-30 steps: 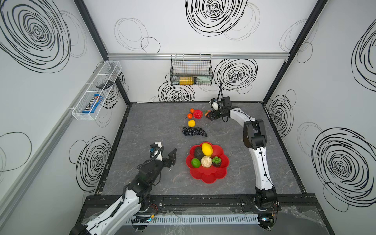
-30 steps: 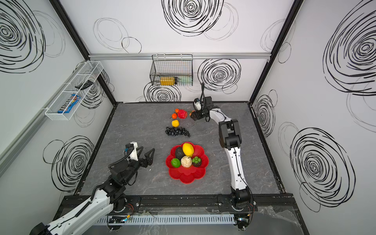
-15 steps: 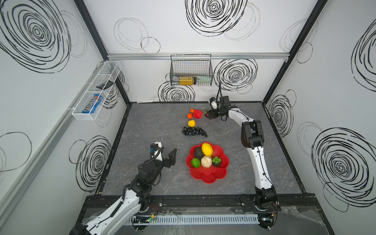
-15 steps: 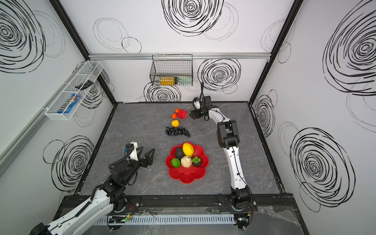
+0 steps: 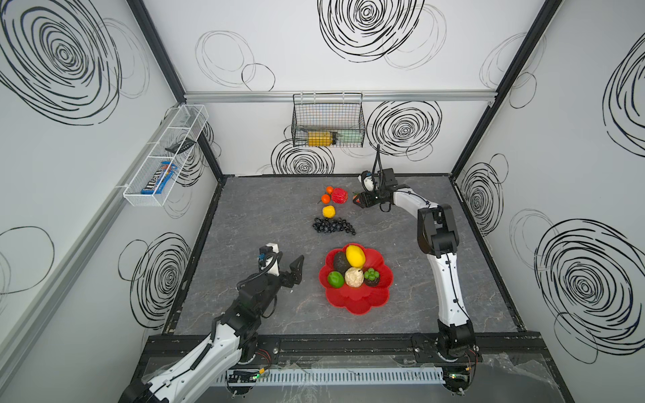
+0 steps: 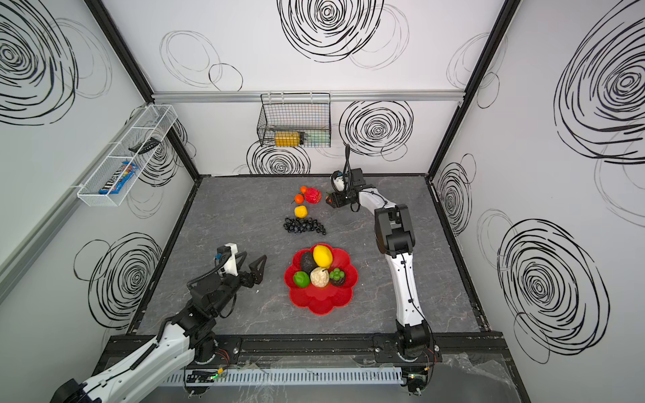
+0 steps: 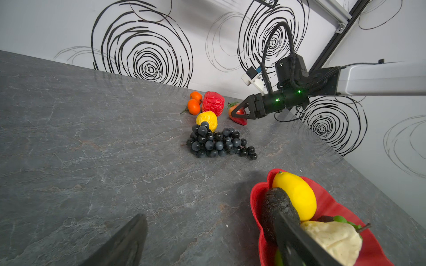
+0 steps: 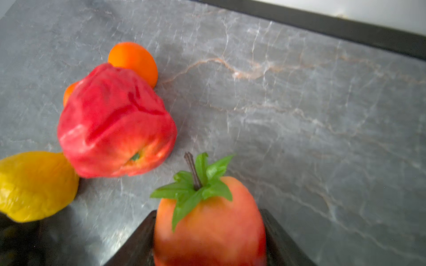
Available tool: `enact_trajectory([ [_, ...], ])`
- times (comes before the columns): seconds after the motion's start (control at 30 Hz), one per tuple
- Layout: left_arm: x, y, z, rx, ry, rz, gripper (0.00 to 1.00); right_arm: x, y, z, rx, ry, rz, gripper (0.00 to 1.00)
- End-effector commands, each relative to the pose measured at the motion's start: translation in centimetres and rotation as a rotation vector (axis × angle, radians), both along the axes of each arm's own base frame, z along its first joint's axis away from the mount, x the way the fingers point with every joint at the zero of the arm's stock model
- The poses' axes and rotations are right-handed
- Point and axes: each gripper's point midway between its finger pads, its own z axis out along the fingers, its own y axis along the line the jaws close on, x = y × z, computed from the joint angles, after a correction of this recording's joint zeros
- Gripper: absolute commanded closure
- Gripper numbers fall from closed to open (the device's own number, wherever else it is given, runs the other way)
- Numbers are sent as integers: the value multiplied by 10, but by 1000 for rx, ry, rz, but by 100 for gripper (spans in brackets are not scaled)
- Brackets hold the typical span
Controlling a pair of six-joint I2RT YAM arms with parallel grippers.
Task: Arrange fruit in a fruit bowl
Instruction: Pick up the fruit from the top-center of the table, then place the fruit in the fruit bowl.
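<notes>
Where the right gripper [image 7: 239,111] reaches to the far side of the table [image 5: 265,216], its jaws are seen pressed on both flanks of the strawberry [image 8: 207,225], whose stem is pointed away from the wrist, along the fingers' line. The red apple [image 8: 115,124] is seen just beside it, untouched. The flower-shaped red fruit bowl [image 5: 356,301] is set well nearer the robot's base, past the black grape bunch [image 5: 333,225], beside the left gripper [image 6: 250,262], which is held open and empty.
</notes>
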Motion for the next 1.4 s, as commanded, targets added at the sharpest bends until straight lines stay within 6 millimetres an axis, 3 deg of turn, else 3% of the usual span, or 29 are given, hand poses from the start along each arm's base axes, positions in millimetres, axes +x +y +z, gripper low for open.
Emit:
enact_trajectory([
  [0.0, 3, -4, 16, -31, -57, -20, 9, -5, -5, 49, 26, -91, -21, 37],
  [0.33, 3, -36, 14, -58, -19, -178, 12, -76, -18, 120, 105, -169, -85, 38],
  [0.47, 2, -47, 12, -73, 2, -231, 13, -115, 1, 142, 138, -191, -67, 38],
  [0.67, 2, -54, 14, -156, 63, -247, 14, -192, 50, 166, 169, -210, 63, 38],
  [0.83, -8, -66, 41, -333, 100, -303, 15, -248, 75, 182, 196, -252, 159, 37],
  [1.1, -17, -84, 83, -343, 125, -380, 14, -311, 98, 180, 220, -304, 258, 36],
  [1.37, -19, -113, 94, -351, 182, -472, 12, -352, 113, 174, 243, -373, 324, 36],
])
